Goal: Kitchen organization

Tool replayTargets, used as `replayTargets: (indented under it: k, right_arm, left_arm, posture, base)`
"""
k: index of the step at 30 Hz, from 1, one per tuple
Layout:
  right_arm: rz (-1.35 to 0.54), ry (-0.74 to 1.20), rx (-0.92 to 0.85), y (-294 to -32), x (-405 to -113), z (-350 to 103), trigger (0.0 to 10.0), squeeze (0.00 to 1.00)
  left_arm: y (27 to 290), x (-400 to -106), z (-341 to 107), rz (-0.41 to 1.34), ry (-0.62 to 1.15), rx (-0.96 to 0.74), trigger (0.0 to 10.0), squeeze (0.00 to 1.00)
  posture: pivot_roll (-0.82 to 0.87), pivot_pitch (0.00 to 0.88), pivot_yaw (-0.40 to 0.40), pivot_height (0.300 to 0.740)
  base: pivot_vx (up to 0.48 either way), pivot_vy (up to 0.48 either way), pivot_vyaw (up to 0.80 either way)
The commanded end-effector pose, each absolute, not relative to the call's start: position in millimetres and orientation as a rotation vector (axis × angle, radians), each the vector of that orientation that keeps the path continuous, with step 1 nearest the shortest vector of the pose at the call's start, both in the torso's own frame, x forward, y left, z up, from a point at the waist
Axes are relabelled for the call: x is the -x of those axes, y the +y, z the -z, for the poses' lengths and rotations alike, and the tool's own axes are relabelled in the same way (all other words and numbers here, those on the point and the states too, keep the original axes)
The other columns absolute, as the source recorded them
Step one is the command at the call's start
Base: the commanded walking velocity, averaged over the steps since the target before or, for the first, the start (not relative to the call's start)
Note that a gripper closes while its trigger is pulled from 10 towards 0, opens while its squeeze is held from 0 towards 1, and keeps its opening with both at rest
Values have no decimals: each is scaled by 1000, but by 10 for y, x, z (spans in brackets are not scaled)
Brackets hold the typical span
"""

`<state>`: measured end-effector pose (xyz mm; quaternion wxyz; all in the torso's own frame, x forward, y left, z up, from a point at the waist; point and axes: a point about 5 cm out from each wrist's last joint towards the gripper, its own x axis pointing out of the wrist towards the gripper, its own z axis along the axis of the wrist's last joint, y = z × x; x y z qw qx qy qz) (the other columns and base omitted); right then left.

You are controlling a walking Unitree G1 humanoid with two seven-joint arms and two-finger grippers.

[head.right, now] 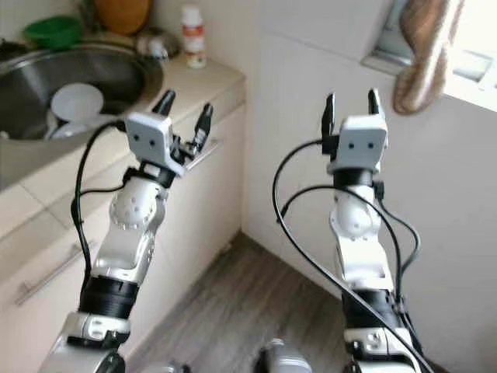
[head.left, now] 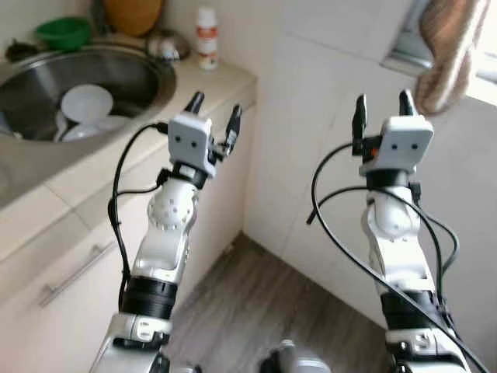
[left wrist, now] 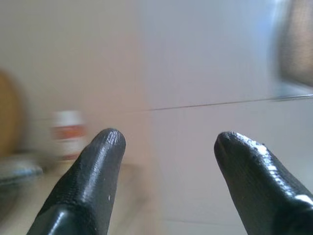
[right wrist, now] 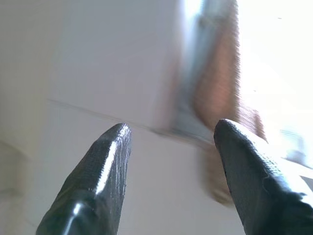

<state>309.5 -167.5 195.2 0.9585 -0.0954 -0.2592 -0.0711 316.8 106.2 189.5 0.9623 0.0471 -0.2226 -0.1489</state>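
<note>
- We see the left claw (head.left: 213, 108) raised beside the bench (head.left: 225, 78) corner, fingers spread, pinching nothing.
- Right claw (head.left: 383, 103) is raised before the tiled wall (head.left: 311, 93), fingers spread, empty.
- Steel sink (head.left: 151, 66) set in the bench holds white dishes (head.left: 87, 102).
- White bottle (head.left: 206, 37) with an orange label stands behind the sink; its writing is unreadable.
- Green bowl (head.left: 64, 31) sits at the sink's far rim.
- A brownish cloth (head.left: 446, 50) hangs by the window.

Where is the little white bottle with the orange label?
The white bottle stands on the counter at the back by the wall, just right of the sink, ahead of the left gripper.
</note>
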Motion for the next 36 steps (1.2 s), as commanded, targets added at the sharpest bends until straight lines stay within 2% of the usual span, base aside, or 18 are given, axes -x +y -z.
replayTargets:
  k: [1,36]
  right_arm:
    - [156,-547,173,-1677,-3095,-2010,10000,0]
    - [161,-502,175,-1676,-3132,-1936,10000,0]
  left_arm:
    - [1044,-3170,-1917,314,-456,-103,10000,0]
    - [1037,-3171,-1893,316,-446,-109,10000,0]
  posture:
    - [1,0,-55,740]
    - [0,0,-55,740]
  base:
    - [0,0,-800]
    - [0,0,-800]
